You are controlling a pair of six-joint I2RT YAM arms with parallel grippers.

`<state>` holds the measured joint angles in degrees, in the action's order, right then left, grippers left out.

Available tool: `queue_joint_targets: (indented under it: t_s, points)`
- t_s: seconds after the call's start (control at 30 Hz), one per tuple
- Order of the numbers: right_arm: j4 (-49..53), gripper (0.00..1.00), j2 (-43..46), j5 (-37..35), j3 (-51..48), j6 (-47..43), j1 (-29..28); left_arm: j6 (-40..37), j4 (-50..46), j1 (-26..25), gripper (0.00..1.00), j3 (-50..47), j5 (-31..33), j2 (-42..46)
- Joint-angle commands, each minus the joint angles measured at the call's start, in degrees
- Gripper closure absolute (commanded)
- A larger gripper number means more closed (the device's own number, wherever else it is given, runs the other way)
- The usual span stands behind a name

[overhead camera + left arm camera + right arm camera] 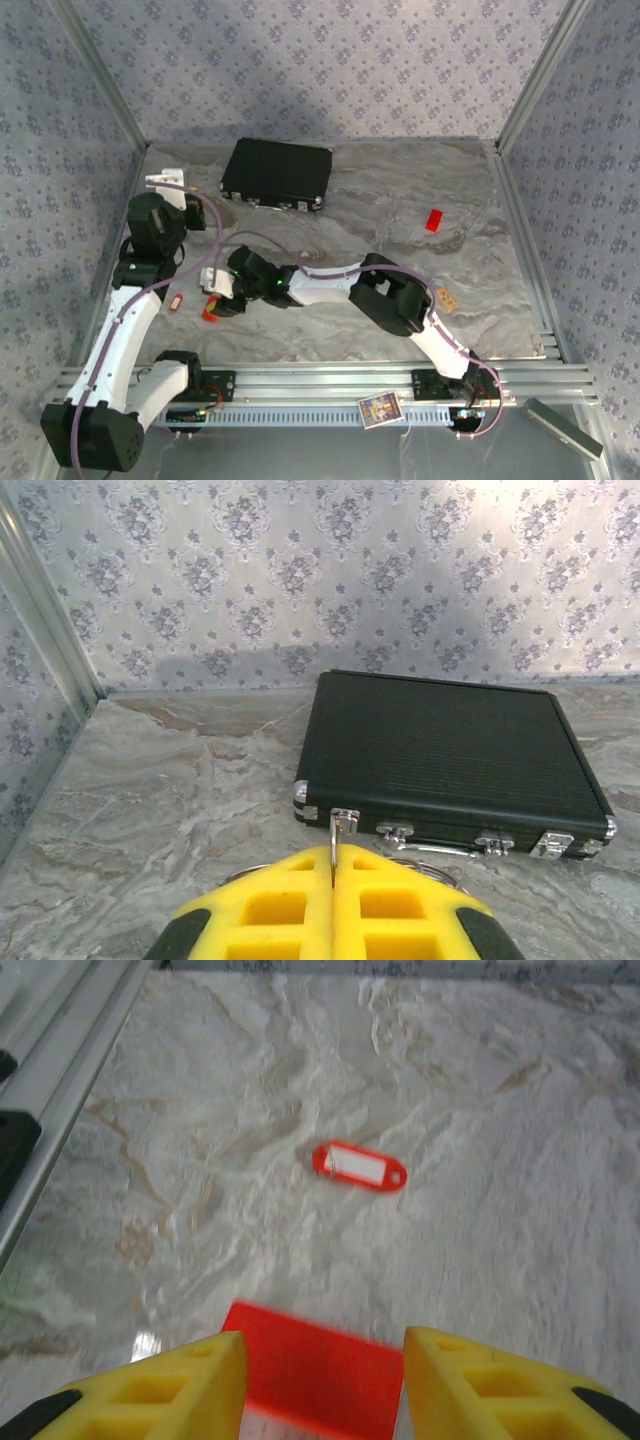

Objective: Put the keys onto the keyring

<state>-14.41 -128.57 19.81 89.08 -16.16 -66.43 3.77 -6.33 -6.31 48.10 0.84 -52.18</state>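
Observation:
My left gripper (333,868) is shut on the keyring (334,838), a thin silver wire that stands up between the yellow fingers with a small clasp at its top. More of its loops show beside the fingers. My right gripper (322,1360) is open low over the table, near the left arm (213,297). A blurred red block (315,1372) lies between its fingers, and I see no grip on it. Ahead of it lies one of the keys, a red tag with a white label (358,1166) (177,300).
A black case (277,172) (450,750) with silver latches lies at the back left, right in front of my left gripper. Another red block (432,220) lies at the right. Patterned walls close three sides. A metal rail (330,380) runs along the near edge.

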Motion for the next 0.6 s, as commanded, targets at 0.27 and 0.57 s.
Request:
queue_joint_targets:
  t_s: [0.27,0.57]
  points:
    - [9.95,0.48,-12.23,3.58,19.43,-2.07,-0.99,1.33,3.86,0.42,1.0,2.33,-5.25,2.24]
    - [17.22,0.44,-20.55,4.32,33.13,-3.21,-1.42,2.63,5.6,0.42,1.0,1.19,-8.04,3.42]
